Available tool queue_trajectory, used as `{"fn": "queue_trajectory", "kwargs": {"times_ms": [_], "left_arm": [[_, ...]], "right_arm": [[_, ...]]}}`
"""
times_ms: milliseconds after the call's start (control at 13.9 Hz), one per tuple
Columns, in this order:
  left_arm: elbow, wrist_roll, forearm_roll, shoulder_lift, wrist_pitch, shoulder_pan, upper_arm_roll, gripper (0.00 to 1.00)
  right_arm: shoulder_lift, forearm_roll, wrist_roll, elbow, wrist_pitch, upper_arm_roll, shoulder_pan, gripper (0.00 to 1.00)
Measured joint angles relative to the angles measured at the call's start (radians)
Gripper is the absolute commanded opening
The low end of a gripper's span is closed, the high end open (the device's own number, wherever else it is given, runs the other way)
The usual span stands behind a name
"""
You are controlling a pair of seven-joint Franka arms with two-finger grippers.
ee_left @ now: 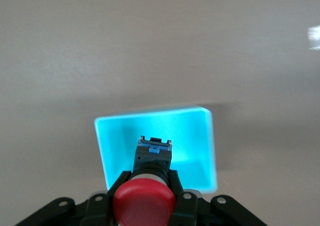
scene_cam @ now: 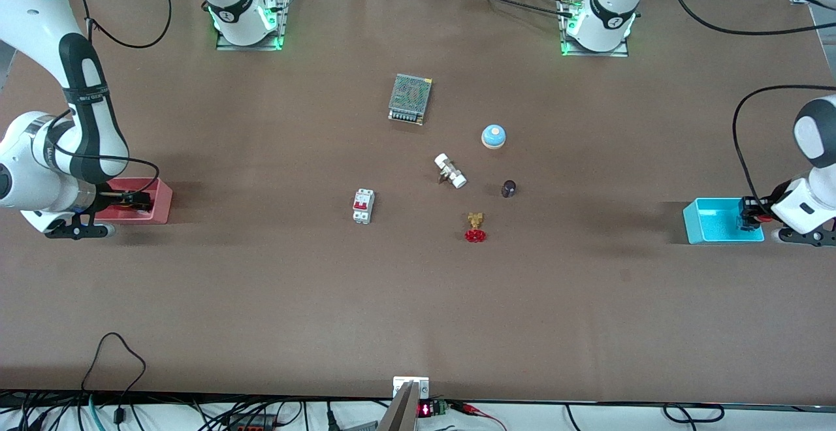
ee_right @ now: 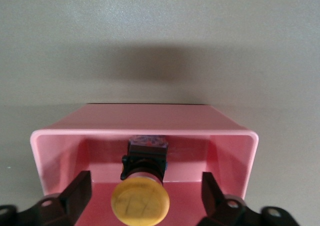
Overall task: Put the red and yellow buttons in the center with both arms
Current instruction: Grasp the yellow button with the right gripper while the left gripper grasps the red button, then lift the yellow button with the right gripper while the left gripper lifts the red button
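Observation:
My left gripper [scene_cam: 750,213] is shut on the red button [ee_left: 144,204], its fingers [ee_left: 118,184] clamped on the black body under the round red cap. It holds the button over the blue bin [scene_cam: 712,223], which also shows in the left wrist view [ee_left: 206,136]. My right gripper [scene_cam: 134,200] is down in the pink bin [scene_cam: 161,201]. It is open, its fingers [ee_right: 80,187] wide on either side of the yellow button [ee_right: 140,202], not touching it. The button stands in the pink bin [ee_right: 145,131], cap up.
In the table's middle lie a metal power supply [scene_cam: 410,98], a blue-domed bell [scene_cam: 494,136], a white fitting [scene_cam: 450,170], a small dark cylinder [scene_cam: 509,188], a brass valve with red handwheel [scene_cam: 475,227] and a white circuit breaker [scene_cam: 363,206].

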Motion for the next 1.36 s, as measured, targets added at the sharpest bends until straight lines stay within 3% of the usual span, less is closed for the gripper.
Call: {"fn": "queue_trajectory", "kwargs": {"times_ms": [215,503,718,1006,1365], "left_arm": [[0.099,-0.081,0.0,-0.015,-0.203,-0.029,-0.084,0.23],[0.106,-0.215,0.0,0.008,-0.262,-0.18,-0.108,0.21],[0.105,-0.333,0.0,0.048,-0.256,-0.277,-0.114,0.21],[0.095,-0.486,0.0,0.112,-0.149,-0.391,-0.116,0.21],[0.065,-0.737,0.0,0.199,-0.004,-0.474,-0.117,0.21]], "right_arm": [[0.0,0.0,-0.007,0.002,0.0,0.001,0.0,0.4],[0.0,0.0,-0.008,0.003,0.0,0.002,0.0,0.35],[0.001,0.0,-0.008,0.003,0.0,0.002,0.0,0.35],[-0.017,0.0,-0.008,0.023,-0.041,0.005,0.004,0.35],[-0.135,0.025,-0.007,0.207,-0.378,0.012,0.048,0.35]]}}
